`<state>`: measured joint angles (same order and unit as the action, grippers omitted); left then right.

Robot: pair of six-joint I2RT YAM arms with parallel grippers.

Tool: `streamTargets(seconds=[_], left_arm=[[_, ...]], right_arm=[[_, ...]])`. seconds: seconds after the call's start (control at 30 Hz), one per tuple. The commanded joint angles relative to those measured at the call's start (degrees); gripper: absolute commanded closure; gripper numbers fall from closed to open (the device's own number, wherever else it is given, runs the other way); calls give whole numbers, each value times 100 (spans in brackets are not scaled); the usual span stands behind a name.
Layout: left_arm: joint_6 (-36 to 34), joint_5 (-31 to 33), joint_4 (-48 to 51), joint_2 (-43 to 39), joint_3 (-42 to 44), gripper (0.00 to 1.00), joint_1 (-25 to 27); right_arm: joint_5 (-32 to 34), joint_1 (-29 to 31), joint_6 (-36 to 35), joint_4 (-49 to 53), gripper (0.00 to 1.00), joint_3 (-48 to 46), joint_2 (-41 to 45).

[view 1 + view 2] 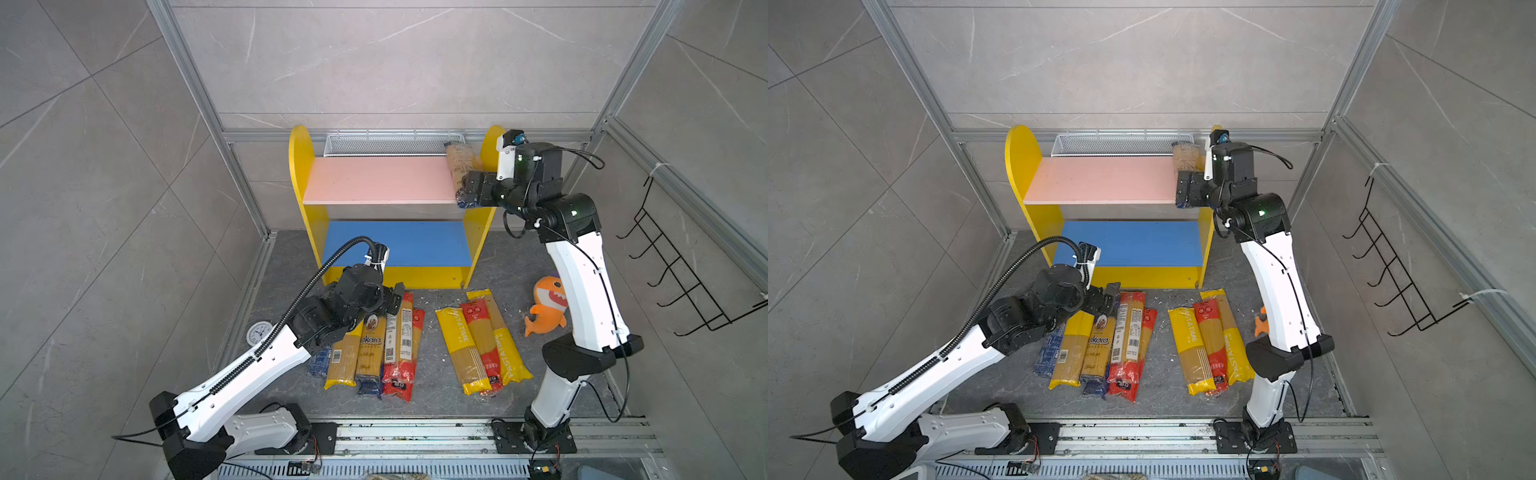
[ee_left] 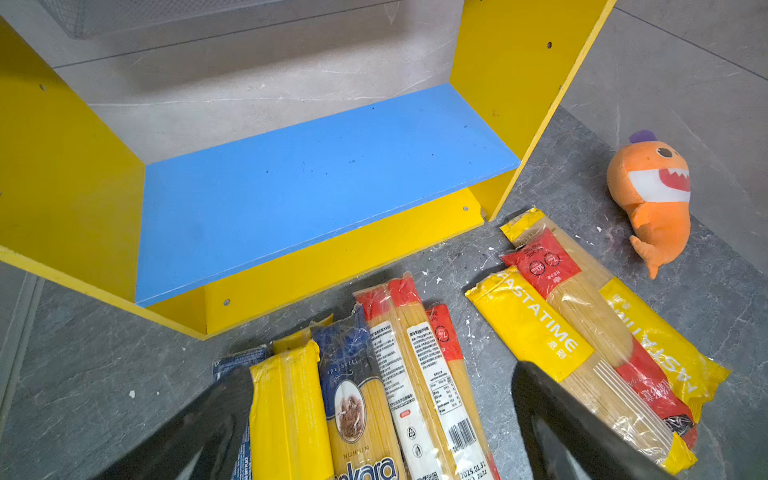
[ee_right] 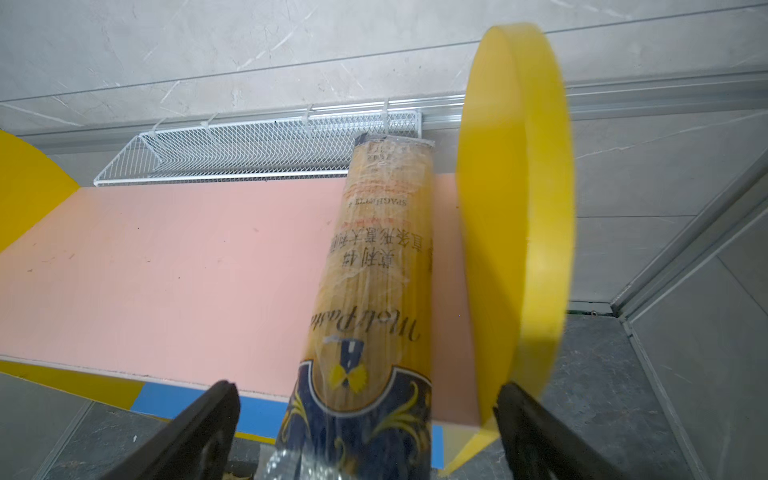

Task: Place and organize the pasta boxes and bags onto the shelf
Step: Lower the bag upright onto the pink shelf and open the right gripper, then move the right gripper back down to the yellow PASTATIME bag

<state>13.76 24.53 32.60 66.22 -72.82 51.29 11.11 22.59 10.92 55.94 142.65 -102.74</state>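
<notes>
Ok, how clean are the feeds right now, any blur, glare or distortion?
Right wrist view: motion blur smears the shelf's yellow side panel and softens the spaghetti bag. Left wrist view: sharp on the Pastatime bag, some glare on its clear wrap, jaws out of focus. Both top views: even light, soft shadows, no glare.

Crinkled, glossy clear-plastic spaghetti bag (image 3: 374,266); smooth matt pink painted shelf board (image 3: 166,270); white metal mesh basket (image 3: 249,149); fuzzy orange cloth shark (image 2: 652,199).

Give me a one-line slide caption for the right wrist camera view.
Open right gripper straddling a navy-ended spaghetti bag that lies on the shelf's pink upper board, beside the yellow side panel.
</notes>
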Motion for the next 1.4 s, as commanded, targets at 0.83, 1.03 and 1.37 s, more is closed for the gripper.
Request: streamTargets(seconds=[0.83, 1.03, 1.37], left_arm=[[1674, -271, -260, -1528, 2433, 3, 58], [2016, -429, -649, -1572, 2965, 3, 186], [2154, -344, -988, -1377, 3305, 3, 444]], right_arm=[[481, 2000, 2617, -773, 0, -9081, 4925], [435, 2258, 3063, -939, 0, -9877, 4929], [214, 2772, 3814, -1832, 1, -10984, 4551]])
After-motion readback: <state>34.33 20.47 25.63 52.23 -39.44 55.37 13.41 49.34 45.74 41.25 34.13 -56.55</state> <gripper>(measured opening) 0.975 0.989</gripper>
